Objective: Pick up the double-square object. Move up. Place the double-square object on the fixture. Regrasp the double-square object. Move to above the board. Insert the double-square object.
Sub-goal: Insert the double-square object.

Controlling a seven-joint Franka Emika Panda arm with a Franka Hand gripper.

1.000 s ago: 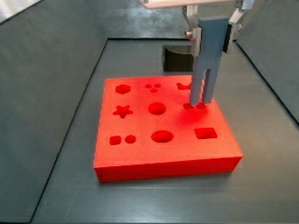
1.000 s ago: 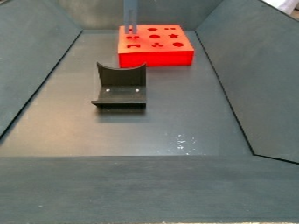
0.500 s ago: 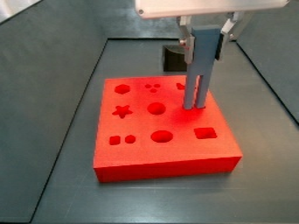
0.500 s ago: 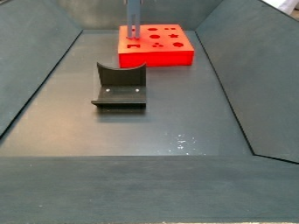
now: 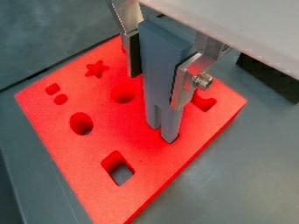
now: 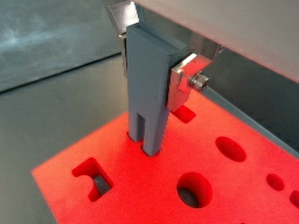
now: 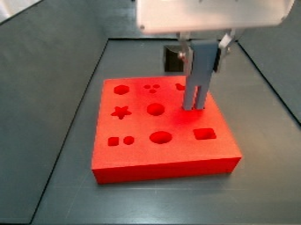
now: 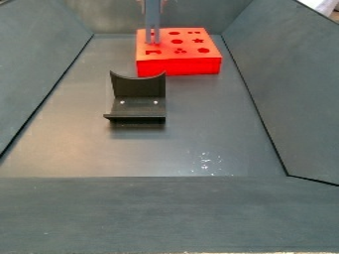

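The double-square object (image 5: 163, 87) is a slate-blue bar held upright. My gripper (image 5: 162, 66) is shut on its upper part, a silver finger (image 5: 193, 77) on each side. Its split lower end meets the top of the red board (image 5: 163, 179) among the cut-outs. In a wrist view the double-square object (image 6: 149, 96) hangs in the gripper (image 6: 152, 61) over the board (image 6: 128, 188). In both side views the gripper (image 7: 202, 46) (image 8: 151, 8) holds the double-square object (image 7: 196, 79) (image 8: 151, 22) at the board (image 7: 177, 163) (image 8: 185, 65). The dark fixture (image 8: 137, 96) stands apart; the fixture (image 7: 174, 58) shows behind the gripper.
The board carries star, circle, hexagon and square cut-outs round the bar. Sloping grey walls (image 8: 54, 89) close in the dark floor (image 8: 172, 149) on all sides. The fixture stands on the floor between the board and the near wall.
The gripper has come down with the bar. Less of the bar now shows above the board's top, and its lower end stays at the same cut-out.
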